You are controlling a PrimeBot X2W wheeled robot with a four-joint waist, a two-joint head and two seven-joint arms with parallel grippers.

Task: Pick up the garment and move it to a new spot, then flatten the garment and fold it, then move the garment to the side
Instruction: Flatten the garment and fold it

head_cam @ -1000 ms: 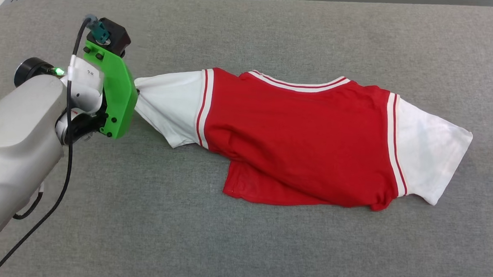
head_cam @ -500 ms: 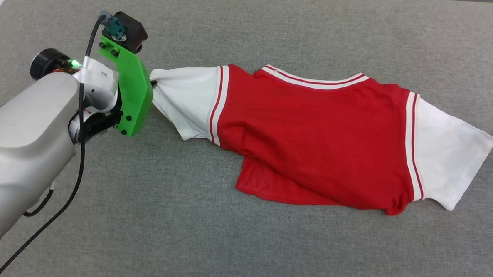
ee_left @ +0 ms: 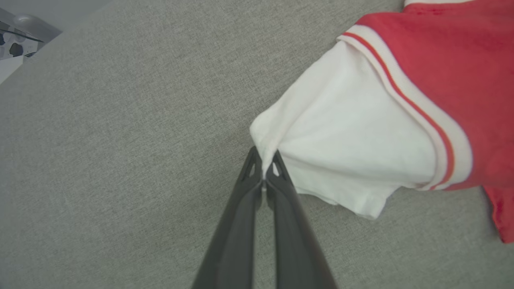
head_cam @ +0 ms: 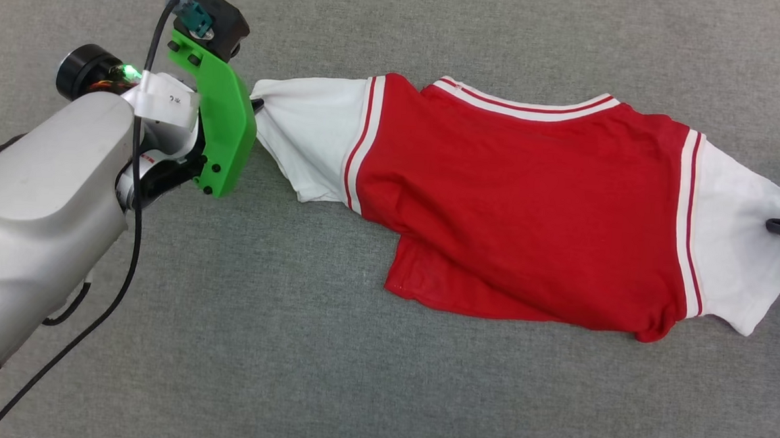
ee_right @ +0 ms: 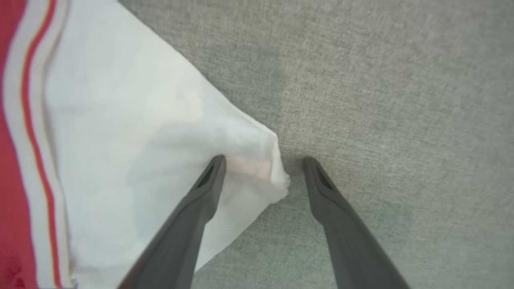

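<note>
- Red cotton-like fabric with white sleeves: the garment (head_cam: 522, 211) lies on the grey cloth-covered surface (head_cam: 226, 357), collar (head_cam: 526, 106) on the far side. It is drawn out sideways between the two grippers.
- Left of the garment's red body, the left gripper (ee_left: 264, 156) has its jaws pressed together on the outer corner of the left sleeve (ee_left: 349, 140). A peak of white cloth is pinched between the tips. The sleeve tapers toward that pinch, which suggests tension in the fabric.
- The green wrist mount (head_cam: 219, 126) stands just left of the garment and hides most of the left fingers in the head view.
- Right of the garment's red body, the right gripper (ee_right: 263, 162) has its jaws spread wide. They straddle the outer corner of the right sleeve (ee_right: 140, 132): one finger lies over the white cloth, the other over bare grey surface just beyond the sleeve edge. Nothing is gripped on this side.
- The red body is not flat. Its lower edge (head_cam: 491, 302) runs slanted and bunched, with a crease across the left half and a puckered corner near the right sleeve seam.
- Step in hand, as judged: the start of flattening, with one sleeve secured and the second about to be taken.
- The next move probably calls for the right jaws to close squarely on the sleeve corner, catching both layers. An outward pull away from the red body could then spread the fabric, with the left pinch held firm.
- Folding and the move to the side are not yet begun.
</note>
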